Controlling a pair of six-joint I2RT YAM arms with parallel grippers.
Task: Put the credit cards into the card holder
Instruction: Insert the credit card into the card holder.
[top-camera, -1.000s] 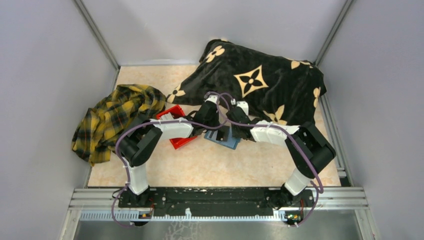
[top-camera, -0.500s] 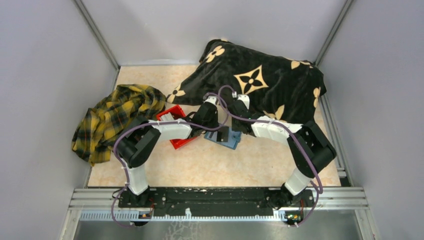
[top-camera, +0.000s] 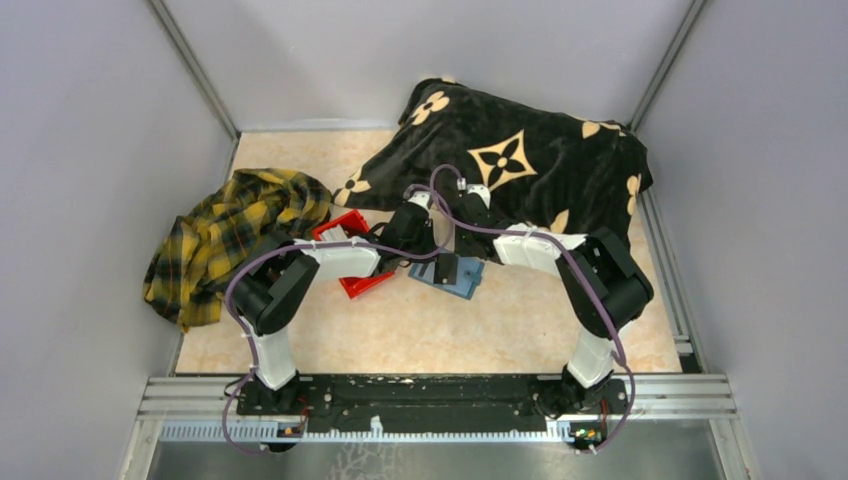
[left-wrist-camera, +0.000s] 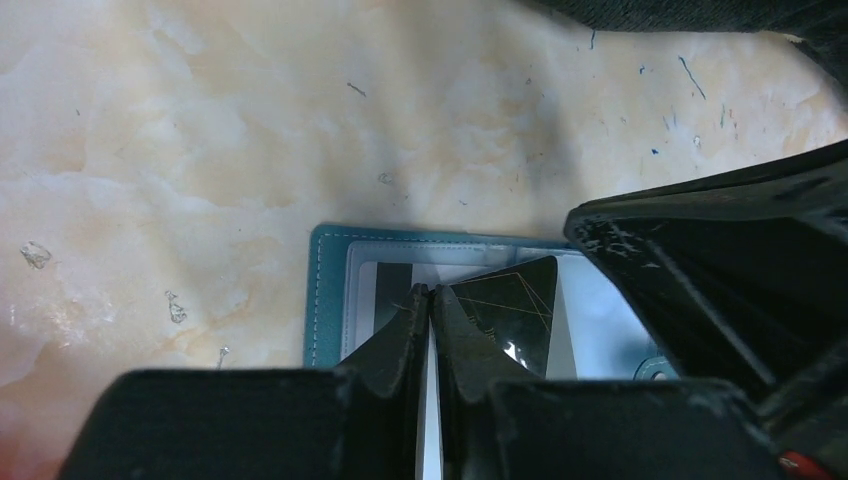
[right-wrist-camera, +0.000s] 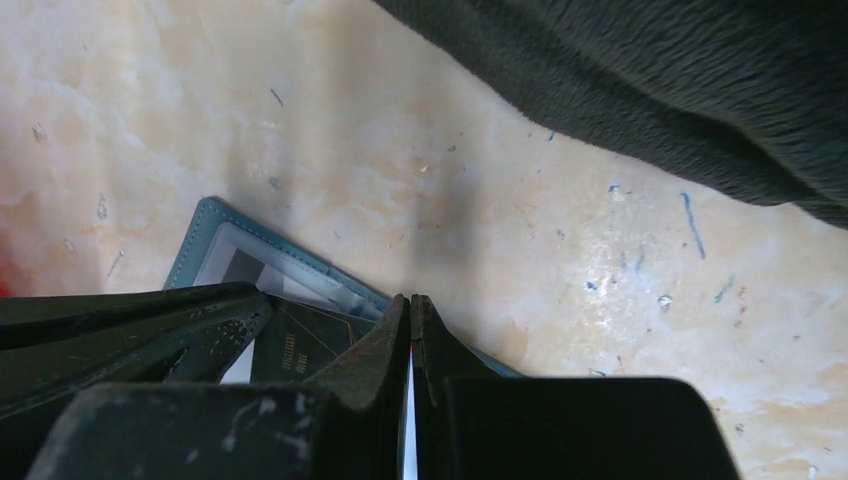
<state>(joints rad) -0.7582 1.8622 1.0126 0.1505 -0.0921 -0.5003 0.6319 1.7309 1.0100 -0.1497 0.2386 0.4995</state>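
Soft, even overhead light with faint shadows; wrist views blur up close, tabletop (right-wrist-camera: 620, 250) slightly glary.

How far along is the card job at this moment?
Done: the card holder lies open on the table. In hand: a dark card rests on its inside, not clearly slotted, with the left hand and right hand closed at it. Remaining: seating it; I cannot tell how many cards remain.

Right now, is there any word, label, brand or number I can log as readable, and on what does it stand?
On the dark card: a faint line of gold print, too small and blurred to read.
On the black blanket: tan flower signs only, no letters.
No other text shows.
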